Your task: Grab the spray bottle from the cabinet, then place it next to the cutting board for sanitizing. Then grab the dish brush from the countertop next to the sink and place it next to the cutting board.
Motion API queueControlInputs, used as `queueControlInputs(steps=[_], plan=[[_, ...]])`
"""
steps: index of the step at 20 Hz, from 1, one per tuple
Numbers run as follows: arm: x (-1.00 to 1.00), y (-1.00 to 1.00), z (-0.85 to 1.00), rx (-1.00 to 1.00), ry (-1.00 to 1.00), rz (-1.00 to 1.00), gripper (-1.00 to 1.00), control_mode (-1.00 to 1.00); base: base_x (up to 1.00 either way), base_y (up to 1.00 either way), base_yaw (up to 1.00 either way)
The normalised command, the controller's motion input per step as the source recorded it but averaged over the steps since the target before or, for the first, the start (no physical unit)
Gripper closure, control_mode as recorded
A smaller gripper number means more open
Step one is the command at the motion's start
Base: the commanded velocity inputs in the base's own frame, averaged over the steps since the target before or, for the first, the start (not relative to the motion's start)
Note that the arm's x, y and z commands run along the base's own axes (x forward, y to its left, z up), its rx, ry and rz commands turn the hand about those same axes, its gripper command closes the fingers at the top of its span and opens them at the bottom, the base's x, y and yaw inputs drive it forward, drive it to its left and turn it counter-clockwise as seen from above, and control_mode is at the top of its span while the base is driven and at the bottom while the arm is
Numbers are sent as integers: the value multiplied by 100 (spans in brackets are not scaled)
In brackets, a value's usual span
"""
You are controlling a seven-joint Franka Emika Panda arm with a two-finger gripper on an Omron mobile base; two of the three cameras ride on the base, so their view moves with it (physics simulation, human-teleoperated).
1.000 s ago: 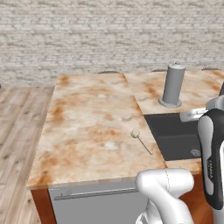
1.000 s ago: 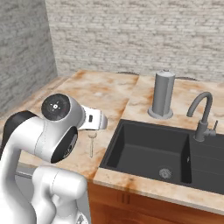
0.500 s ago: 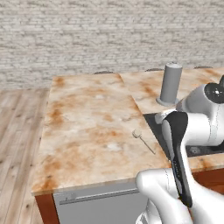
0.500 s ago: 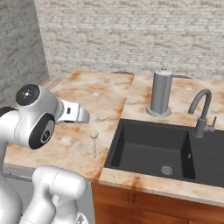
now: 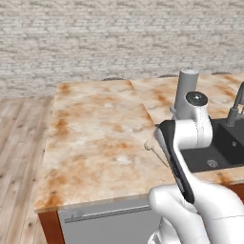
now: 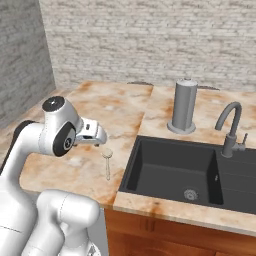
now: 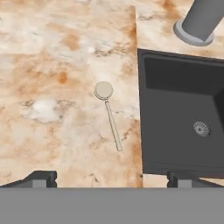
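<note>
While the jaws stand open above the dish brush point(image 7: 108, 113), the right base view adds the faucet point(image 6: 230, 129).

Left base view: arm covers at most handle tip of dish brush point(image 5: 150, 145), head end + most of handle show near the sink-side edge of countertop point(image 5: 95, 143); sink point(image 5: 224, 147) partly behind arm, cut by right edge. Right base view: sink point(image 6: 175, 170) cut by right edge. Hand view: grey cylinder point(image 7: 199, 22) cut at top, sink point(image 7: 183, 118) cut at right; brush bristles too small to tell.
</note>
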Motion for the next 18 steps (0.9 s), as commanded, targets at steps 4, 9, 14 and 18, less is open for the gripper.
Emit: queueControlInputs(steps=[4, 9, 14, 18], plan=[[32, 0, -72, 0, 9, 5, -100, -100, 0, 0, 0], [34, 0, -69, 0, 2, 6, -100, -100, 0, 0, 0], [36, 0, -71, 0, 0, 6, -100, -100, 0, 0, 0], [38, -9, -58, 0, 0, 6, -100, -100, 0, 0, 0]])
